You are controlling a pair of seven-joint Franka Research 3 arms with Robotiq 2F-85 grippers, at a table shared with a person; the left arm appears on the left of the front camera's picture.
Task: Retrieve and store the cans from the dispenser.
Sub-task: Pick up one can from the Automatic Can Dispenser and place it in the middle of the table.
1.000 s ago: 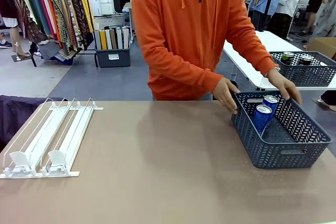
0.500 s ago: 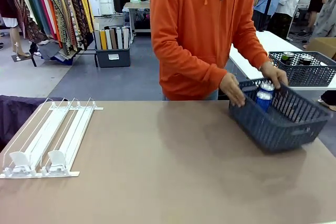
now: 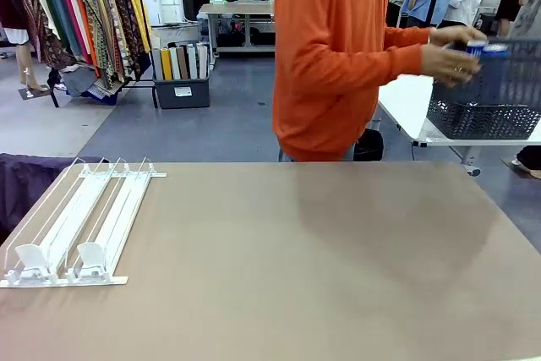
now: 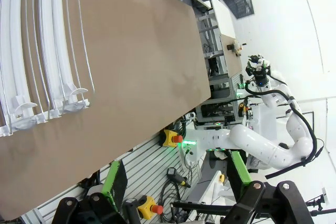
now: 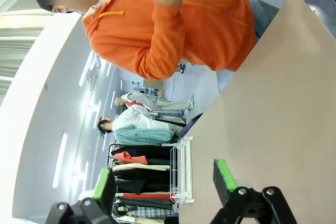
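Note:
The white wire dispenser (image 3: 78, 219) lies at the table's left edge, and its lanes show bare rails down to the stopper tabs. A person in an orange hoodie holds a dark perforated basket (image 3: 494, 90) in the air at the far right. Blue cans (image 3: 478, 46) poke above its rim. In the left wrist view my left gripper (image 4: 176, 182) is open over the table's near edge, with the dispenser (image 4: 42, 51) ahead of it. My right gripper (image 5: 164, 182) is open too, off the table's side, and the dispenser (image 5: 181, 177) shows far off.
The brown table (image 3: 296, 276) stretches between the dispenser and the person. A white side table (image 3: 404, 101) stands behind at the right, under the raised basket. My right arm (image 4: 262, 148) shows in the left wrist view beyond the table's edge, beside a red stop button (image 4: 172, 138).
The person lifted the basket with the cans off the table's right side and swung it up and away toward the white side table. Both grippers stayed open.

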